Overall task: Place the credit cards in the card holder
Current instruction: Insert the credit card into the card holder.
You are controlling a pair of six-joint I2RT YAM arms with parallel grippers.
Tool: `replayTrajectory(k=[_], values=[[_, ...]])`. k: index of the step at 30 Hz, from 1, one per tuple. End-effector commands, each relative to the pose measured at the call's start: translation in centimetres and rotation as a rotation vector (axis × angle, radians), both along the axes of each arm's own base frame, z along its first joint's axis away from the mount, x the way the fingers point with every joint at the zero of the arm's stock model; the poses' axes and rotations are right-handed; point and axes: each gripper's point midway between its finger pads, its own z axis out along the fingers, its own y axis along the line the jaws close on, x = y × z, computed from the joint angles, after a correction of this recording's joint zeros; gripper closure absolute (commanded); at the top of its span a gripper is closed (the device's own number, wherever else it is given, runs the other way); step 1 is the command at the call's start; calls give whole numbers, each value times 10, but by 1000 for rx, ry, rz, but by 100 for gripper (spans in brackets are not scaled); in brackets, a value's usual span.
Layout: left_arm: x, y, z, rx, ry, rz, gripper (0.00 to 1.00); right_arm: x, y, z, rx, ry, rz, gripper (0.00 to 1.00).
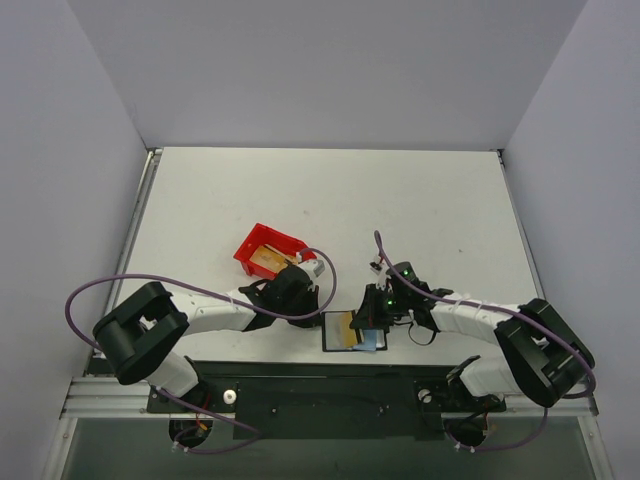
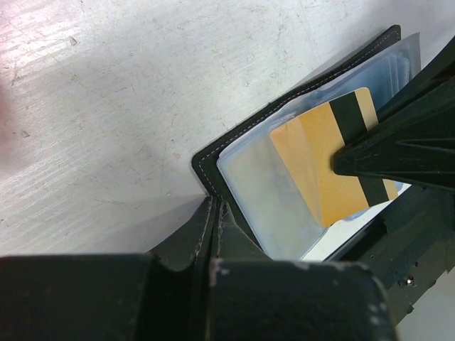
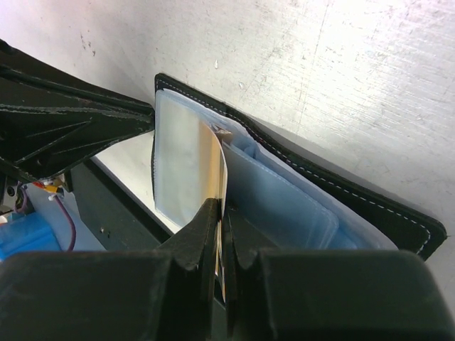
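Right gripper [image 3: 224,213] clamped a credit card [image 2: 320,163] over the open card holder [image 3: 370,206] (tabletop's [image 1: 400,200] near edge), left gripper [image 2: 213,213] was shut at its corner.

Left tool [image 1: 318,312] and right tool [image 1: 366,324] hem the card holder [image 1: 340,332]; red bin [image 1: 268,250] stands behind.

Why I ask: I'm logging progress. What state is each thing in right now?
card holder: open, clear sleeves showing
credit card: partly under a sleeve, stripe end out
left gripper: shut on the card holder's edge
right gripper: shut on the credit card
red bin: upright, cards inside
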Motion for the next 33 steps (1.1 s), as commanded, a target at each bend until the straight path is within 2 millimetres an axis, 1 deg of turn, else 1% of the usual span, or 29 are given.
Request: replayTrajectory(k=[1,10,33], values=[[4,-3,1,-12,-16,-8,100,5,-31,-25,-190,-51,-48,100],[4,-4,0,-16,-14,-12,100,7,-38,-23,-224,-73,-52,100],[5,-6,0,-19,-14,-12,100,5,-41,-24,-269,-64,9,100]])
